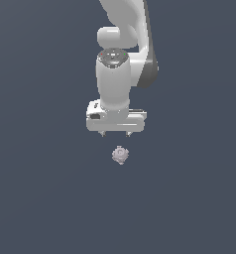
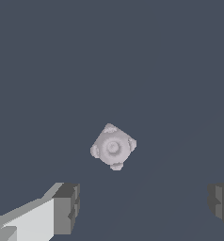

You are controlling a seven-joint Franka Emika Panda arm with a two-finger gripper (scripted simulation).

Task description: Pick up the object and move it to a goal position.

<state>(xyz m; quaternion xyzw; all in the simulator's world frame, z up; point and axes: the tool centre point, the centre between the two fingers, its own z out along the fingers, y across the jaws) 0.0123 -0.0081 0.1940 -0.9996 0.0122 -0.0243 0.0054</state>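
The object (image 1: pixel 120 155) is a tiny pale grey-lilac roundish lump with knobs around its edge, lying on the dark floor. In the exterior view it sits just below my white gripper (image 1: pixel 115 134), apart from it. The gripper points down and is open, with its two short fingertips (image 1: pixel 103 133) spread wide and nothing between them. In the wrist view the object (image 2: pixel 113 147) lies in the middle of the picture, ahead of the gap between the two grey fingers (image 2: pixel 67 207), touching neither.
The white arm (image 1: pixel 121 54) rises behind the gripper toward the exterior view's top. The dark blue-grey floor (image 1: pixel 40 188) spreads all around. No goal marker shows.
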